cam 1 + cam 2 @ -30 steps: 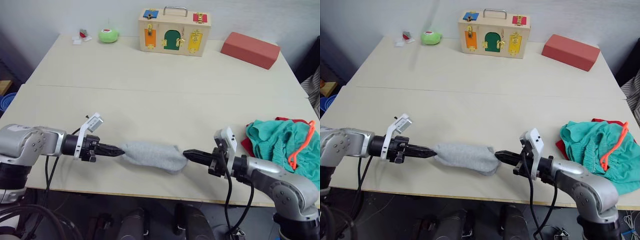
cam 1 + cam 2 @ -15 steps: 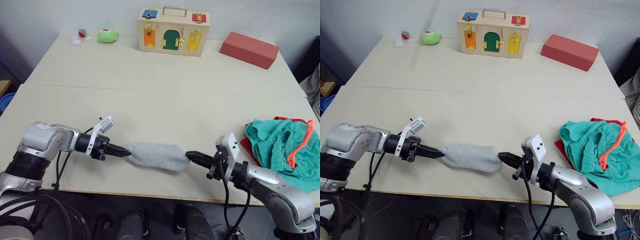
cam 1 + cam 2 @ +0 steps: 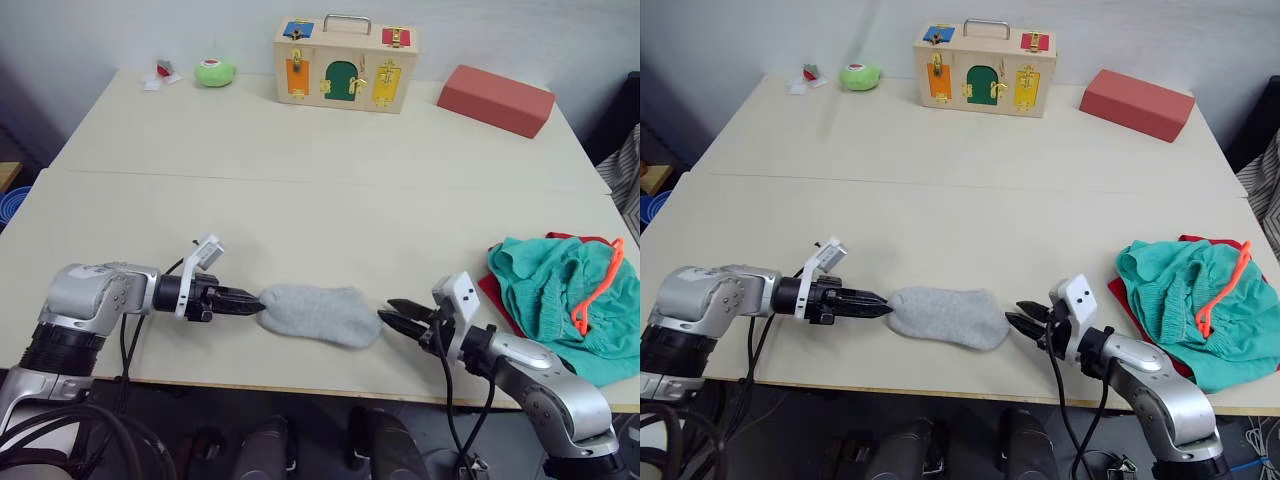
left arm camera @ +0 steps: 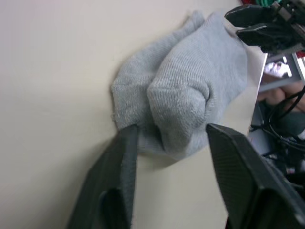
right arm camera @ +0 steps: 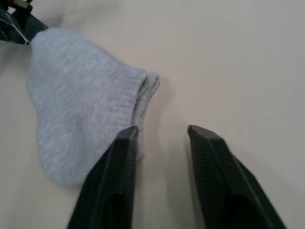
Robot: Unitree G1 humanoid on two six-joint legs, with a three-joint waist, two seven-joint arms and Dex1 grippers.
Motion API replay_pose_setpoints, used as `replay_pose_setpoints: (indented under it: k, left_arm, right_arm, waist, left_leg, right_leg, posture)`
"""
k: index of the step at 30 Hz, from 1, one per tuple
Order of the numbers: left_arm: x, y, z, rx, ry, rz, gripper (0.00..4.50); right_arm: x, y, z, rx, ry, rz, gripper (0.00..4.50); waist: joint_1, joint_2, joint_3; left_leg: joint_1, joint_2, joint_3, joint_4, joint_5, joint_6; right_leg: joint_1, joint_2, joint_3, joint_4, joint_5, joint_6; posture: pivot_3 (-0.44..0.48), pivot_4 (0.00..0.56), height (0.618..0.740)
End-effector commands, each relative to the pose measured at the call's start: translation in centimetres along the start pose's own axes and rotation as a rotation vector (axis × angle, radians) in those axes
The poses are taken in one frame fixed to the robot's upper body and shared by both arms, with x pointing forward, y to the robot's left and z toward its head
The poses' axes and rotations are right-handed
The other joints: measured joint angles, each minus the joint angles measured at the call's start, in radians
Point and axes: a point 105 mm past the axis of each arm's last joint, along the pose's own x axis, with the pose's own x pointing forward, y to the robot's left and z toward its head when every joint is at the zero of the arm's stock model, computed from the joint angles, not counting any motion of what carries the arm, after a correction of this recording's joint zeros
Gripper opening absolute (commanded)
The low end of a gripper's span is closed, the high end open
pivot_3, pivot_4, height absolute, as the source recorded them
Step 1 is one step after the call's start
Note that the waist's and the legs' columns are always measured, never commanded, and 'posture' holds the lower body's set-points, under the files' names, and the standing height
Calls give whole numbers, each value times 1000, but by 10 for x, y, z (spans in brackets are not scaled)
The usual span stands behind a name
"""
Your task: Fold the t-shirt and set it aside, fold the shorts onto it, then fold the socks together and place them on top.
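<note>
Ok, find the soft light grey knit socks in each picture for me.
Left eye: socks at the near table edge, between both grippers.
Right eye: same spot.
Left wrist: toe end between the open fingers.
Right wrist: cuff end beside one finger.
Shared landmark: the pale table.

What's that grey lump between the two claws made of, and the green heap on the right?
The socks look like soft knitted fabric, probably cotton: fine ribbed loops show, matte and slightly fuzzy. The shorts seem a thin woven or jersey cloth, matte, crumpling into soft folds; its exact fibre is unclear.
</note>
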Motion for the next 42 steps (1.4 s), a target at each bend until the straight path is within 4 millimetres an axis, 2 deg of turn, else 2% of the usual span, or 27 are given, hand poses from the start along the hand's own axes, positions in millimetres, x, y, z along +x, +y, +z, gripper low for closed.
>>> replay_pose_setpoints:
  k: [1, 2, 3, 4, 6, 9, 12, 13, 14, 16, 19, 27, 30, 32, 34, 37, 39, 42]
  left_arm:
    - [-16, -18, 19, 150, -121, -15, 3257]
    - [-18, -22, 22, 185, -148, -23, 3257]
    - [-19, -36, 30, 242, -205, -85, 3257]
    - [-18, -44, 35, 304, -240, -114, 3085]
    - [-7, -53, 35, 440, -242, -140, 2593]
    - [18, -55, 26, 602, -202, -152, 1682]
    - [49, -49, 17, 656, -193, -132, 719]
    - [55, -45, 13, 653, -176, -120, 345]
    - [62, -35, 5, 677, -143, -81, 18]
    - [71, -20, -3, 673, -129, -34, 18]
    - [76, -7, -3, 641, -185, 5, 18]
    - [62, 11, -16, 595, -233, 82, 18]
    - [50, -4, -1, 612, -392, 52, 18]
    - [30, -10, 11, 568, -496, 64, 18]
    - [13, -8, 16, 501, -525, 98, 18]
    - [-4, -2, 16, 443, -503, 138, 595]
    - [-15, 4, 16, 404, -476, 165, 1179]
    - [-26, 20, 5, 231, -348, 207, 2133]
  right_arm:
    - [-9, 11, 30, -103, -92, 56, 3038]
    - [-10, 14, 32, -115, -93, 79, 3038]
    - [-9, 21, 40, -130, -114, 124, 3038]
    - [-8, 26, 46, -140, -135, 144, 2922]
    - [2, 41, 50, -175, -134, 212, 2353]
    - [20, 55, 39, -228, -99, 258, 1312]
    - [39, 67, 20, -273, -70, 285, 260]
    - [44, 69, 15, -274, -69, 287, 0]
    - [50, 69, 9, -236, -74, 277, 0]
    - [56, 66, -4, -241, -62, 271, 0]
    - [55, 59, -20, -307, -32, 288, 0]
    - [27, 22, -25, -253, -48, 192, 0]
    - [20, 19, -18, -237, -78, 193, 0]
    - [23, 29, 1, -243, -119, 251, 0]
    - [31, 38, 14, -265, -142, 298, 0]
    - [42, 42, 18, -286, -139, 326, 0]
    - [51, 45, 18, -303, -131, 346, 0]
    - [71, 49, 8, -304, -92, 376, 0]
  waist:
    - [3, 0, 0]
    - [3, 0, 0]
    - [4, 0, 0]
    - [6, 0, 0]
    - [10, 0, 0]
    - [10, -1, 0]
    - [13, -1, 0]
    - [13, -1, 0]
    - [14, -1, -1]
    - [11, -1, -1]
    - [7, -2, -1]
    - [2, -2, -1]
    - [0, -2, -1]
    - [1, -2, -1]
    - [-1, -2, -1]
    - [2, -2, -1]
    - [2, -2, -1]
    - [2, -2, -1]
  left_leg:
    - [0, 0, 0, 0, 0, 0]
    - [0, 0, 0, 0, 0, 0]
    - [0, 0, 0, 0, 0, 0]
    - [0, 0, -1, 1, 0, 0]
    - [1, 0, -1, 1, 0, -1]
    - [3, 0, -1, 1, -1, -3]
    - [3, 0, 0, 0, 0, -1]
    - [2, 0, 1, 0, 0, 0]
    - [2, 0, 1, 1, 0, 0]
    - [2, 0, 2, 1, 0, 0]
    - [2, 0, 3, 1, 0, 3]
    - [5, 0, 3, 2, 0, 4]
    - [6, 1, 3, 1, 0, 3]
    - [6, 2, 3, 1, 0, 3]
    - [5, 3, 3, 1, 0, 2]
    - [6, 3, 3, 1, 1, 2]
    - [6, 3, 2, 1, 0, 1]
    - [4, 2, 3, 1, 0, 2]
  right_leg:
    - [0, 0, 0, -1, 0, 0]
    - [0, 0, 0, 0, 0, 0]
    - [0, 0, 0, -1, 0, 0]
    - [1, 0, 0, -1, 0, 0]
    - [1, -1, 0, -1, 0, 0]
    - [3, -1, 1, -1, 1, 0]
    - [3, 0, 1, 0, 1, 0]
    - [2, 0, 1, 0, 1, 0]
    - [2, 0, 1, 0, 1, 0]
    - [2, 0, 1, 0, 1, 0]
    - [2, 0, 1, 0, 1, 1]
    - [4, -1, 2, 0, 3, 1]
    - [4, 0, 3, 0, 3, 0]
    - [4, 0, 3, 0, 3, 0]
    - [3, 0, 3, 1, 3, 0]
    - [3, 0, 3, 1, 3, -1]
    - [3, 0, 2, 0, 3, -1]
    - [2, 0, 2, 0, 3, -1]
  posture:
    - [0, 150, 740]
    - [0, 150, 740]
    - [0, 150, 740]
    - [0, 150, 740]
    - [0, 150, 740]
    - [0, 150, 740]
    - [0, 150, 740]
    - [0, 150, 740]
    - [0, 150, 740]
    - [0, 150, 740]
    - [0, 150, 740]
    - [0, 150, 740]
    - [0, 150, 740]
    - [0, 150, 740]
    - [0, 150, 740]
    - [0, 150, 740]
    - [0, 150, 740]
    - [0, 150, 740]
